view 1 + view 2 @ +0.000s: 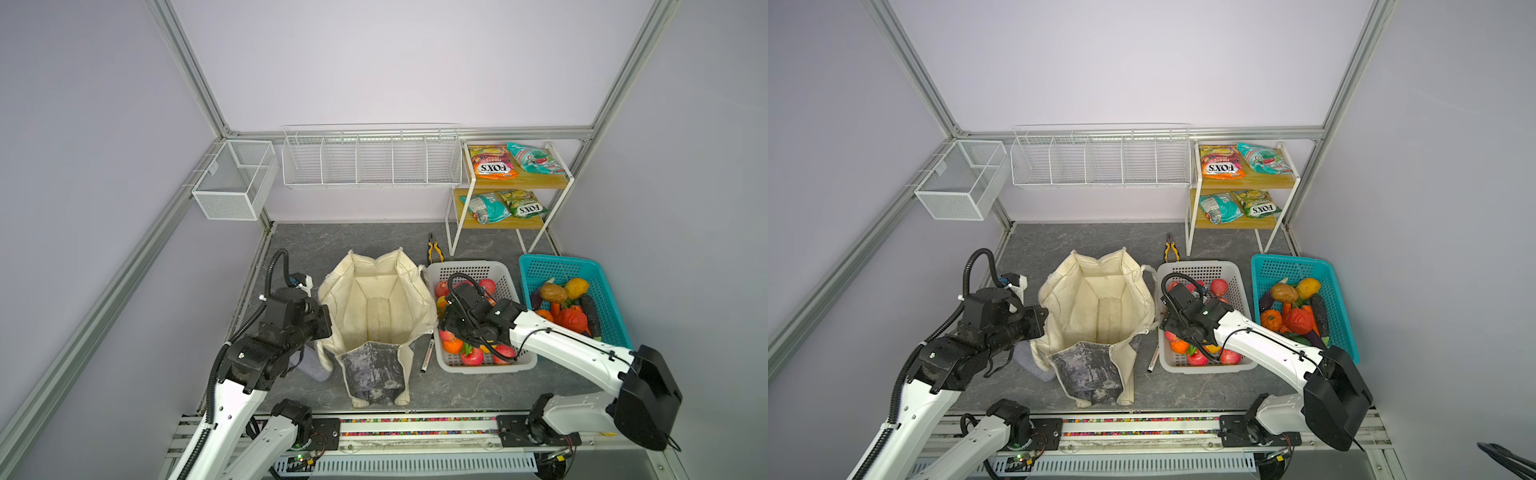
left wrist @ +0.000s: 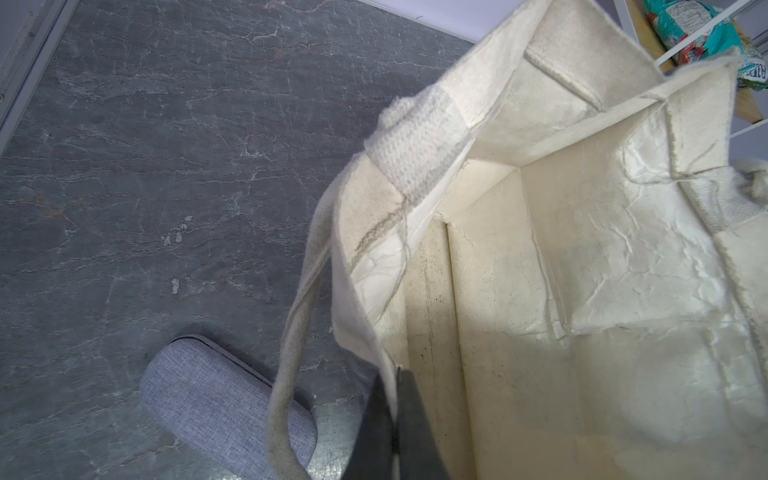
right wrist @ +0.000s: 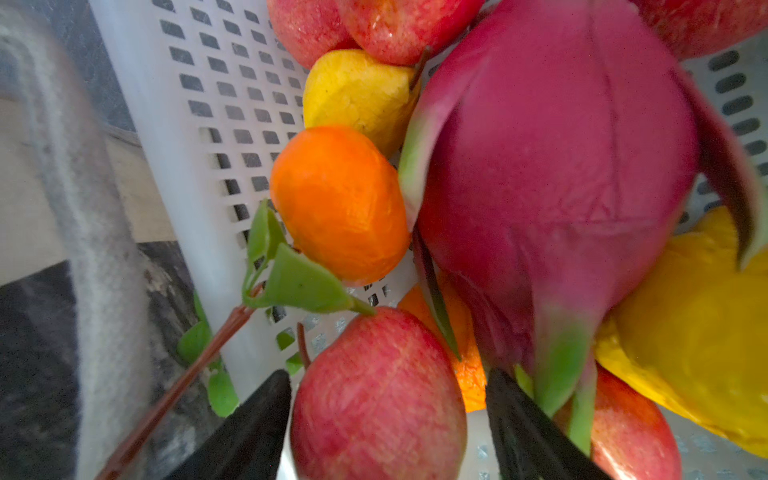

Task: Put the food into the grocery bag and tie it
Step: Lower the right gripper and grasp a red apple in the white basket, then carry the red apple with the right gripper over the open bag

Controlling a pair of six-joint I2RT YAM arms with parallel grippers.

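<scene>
Currently grocery bag [image 1: 376, 299] is seen empty, its rim pinched by pressed-together left gripper [image 2: 394, 374], mouth held wide. Right gripper [image 3: 388, 372] is spread astride red apple [image 3: 374, 399] in white basket [image 1: 492, 270] just beside bag, not yet clamped.

Risks:
- smooth apple squeezed out sideways
- dragon fruit [image 3: 552, 166] or leafy twig [image 3: 297, 286] snagged and dragged along
- rim slipped, mouth collapsed

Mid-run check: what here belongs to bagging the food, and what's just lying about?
Job: grocery bag, its rim pinched in the left claw; toy produce in the white basket and teal basket; snack packets on the shelf; right claw, open astride a red apple.
Lying about: pliers; marker; grey case; wire baskets.
</scene>
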